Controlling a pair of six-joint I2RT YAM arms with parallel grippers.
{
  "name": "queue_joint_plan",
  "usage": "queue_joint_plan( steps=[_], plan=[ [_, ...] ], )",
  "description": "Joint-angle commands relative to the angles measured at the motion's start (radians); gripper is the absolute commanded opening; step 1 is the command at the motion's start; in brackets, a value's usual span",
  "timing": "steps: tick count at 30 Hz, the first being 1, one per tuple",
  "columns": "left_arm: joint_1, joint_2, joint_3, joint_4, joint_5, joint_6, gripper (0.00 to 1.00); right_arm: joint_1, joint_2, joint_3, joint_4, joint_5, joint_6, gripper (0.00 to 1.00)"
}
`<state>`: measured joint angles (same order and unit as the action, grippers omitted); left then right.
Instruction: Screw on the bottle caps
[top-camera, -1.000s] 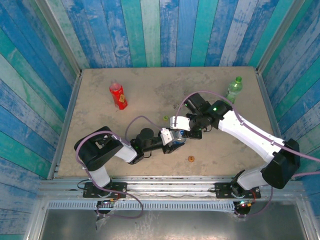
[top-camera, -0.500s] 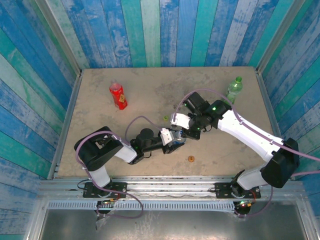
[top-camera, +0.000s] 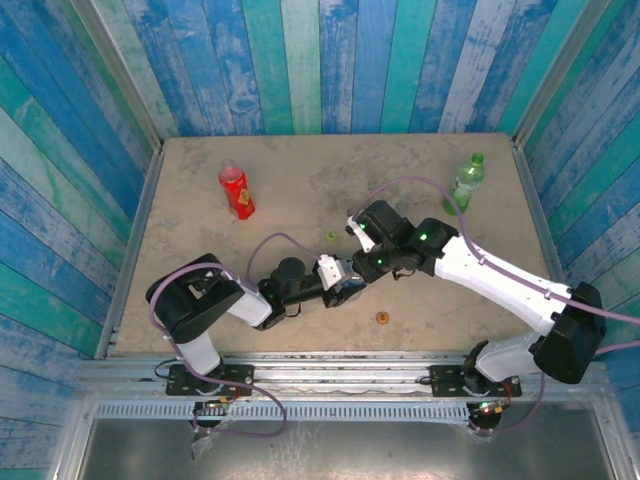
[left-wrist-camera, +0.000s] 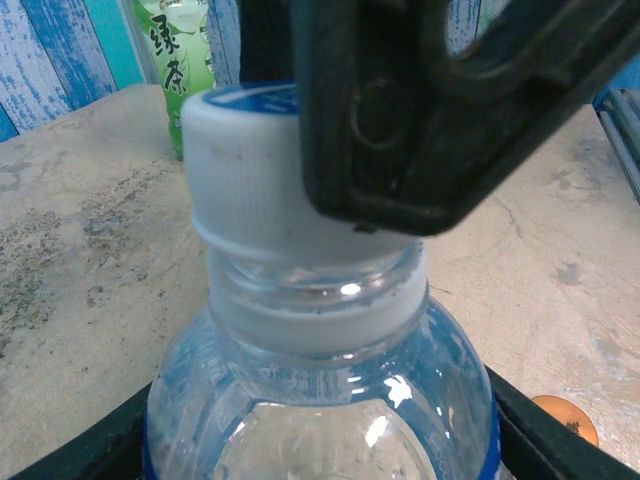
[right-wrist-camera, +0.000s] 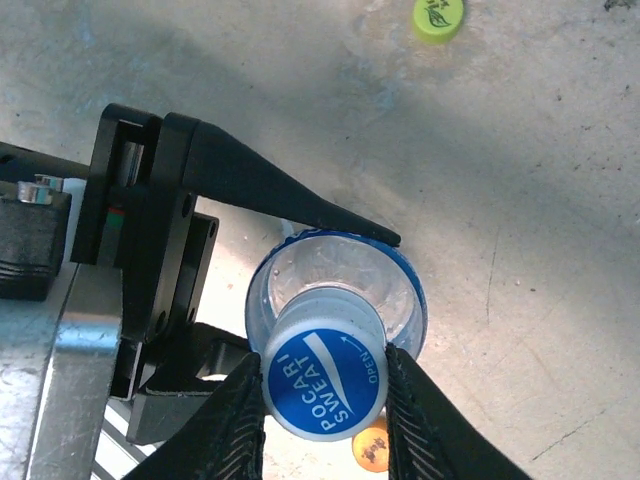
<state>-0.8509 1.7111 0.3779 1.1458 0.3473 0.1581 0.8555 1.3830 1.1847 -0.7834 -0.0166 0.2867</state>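
Centrally — clear bottle (left-wrist-camera: 320, 400), well off table (top-camera: 290, 180) edges

Bright, even light casts soft shadows; the clear bottle (left-wrist-camera: 320, 420) glints and seems slightly blurred up close.

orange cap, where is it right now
In the top view the orange cap lies on the table near the front edge, just right of the clear bottle.
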Motion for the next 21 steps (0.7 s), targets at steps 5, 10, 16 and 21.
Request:
queue_joint_plan(
  steps=[5,10,16,21],
  plan=[
    [0.012,-0.014,-0.043,0.021,-0.001,-0.038,0.55,-0.034,-0.092,-0.016,0.024,-0.045,-0.095,0.59],
    [0.024,0.021,-0.041,0.062,0.030,-0.064,0.56,-0.108,-0.169,-0.105,0.155,-0.170,-0.082,0.58],
    [0.024,0.031,-0.046,0.085,0.032,-0.061,0.56,-0.226,-0.135,-0.172,0.305,-0.413,-0.043,0.40],
    [0.024,0.031,-0.032,0.061,0.034,-0.071,0.56,-0.294,-0.063,-0.196,0.342,-0.554,-0.065,0.32]
  ],
)
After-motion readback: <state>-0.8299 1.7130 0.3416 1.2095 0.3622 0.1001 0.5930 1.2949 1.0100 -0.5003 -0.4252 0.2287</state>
